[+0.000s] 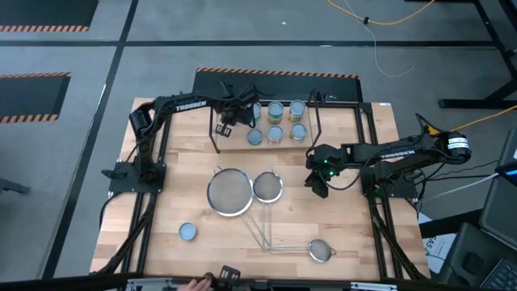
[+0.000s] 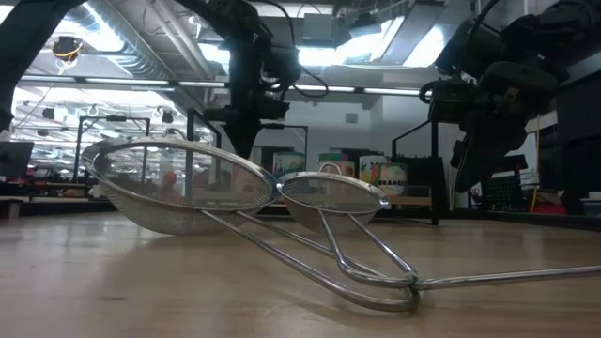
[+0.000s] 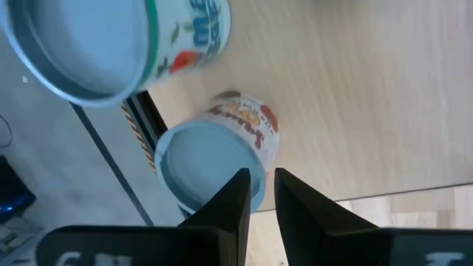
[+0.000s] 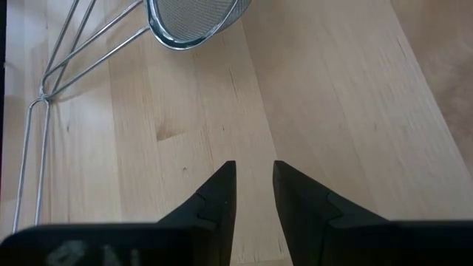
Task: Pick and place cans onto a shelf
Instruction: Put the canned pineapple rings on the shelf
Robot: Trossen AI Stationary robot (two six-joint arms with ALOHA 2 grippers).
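Note:
The shelf (image 1: 339,121) stands at the table's far middle with several cans (image 1: 275,111) on its board. My left gripper (image 1: 242,109) hangs over the shelf's left end, its fingers close together and empty. In the left wrist view my left gripper (image 3: 260,191) hovers just above an orange-red labelled can (image 3: 207,159), with a green labelled can (image 3: 96,44) beside it. One more can (image 1: 187,232) stands on the table at the near left. My right gripper (image 1: 317,184) hangs partly open and empty over bare table right of the strainers; it also shows in the right wrist view (image 4: 255,181).
Two round mesh strainers (image 1: 229,192) (image 1: 267,187) lie mid-table, their long handles running toward the near edge, where a small strainer (image 1: 321,250) lies. A black frame (image 1: 371,202) edges the table. A person's hand (image 1: 194,283) shows at the near edge.

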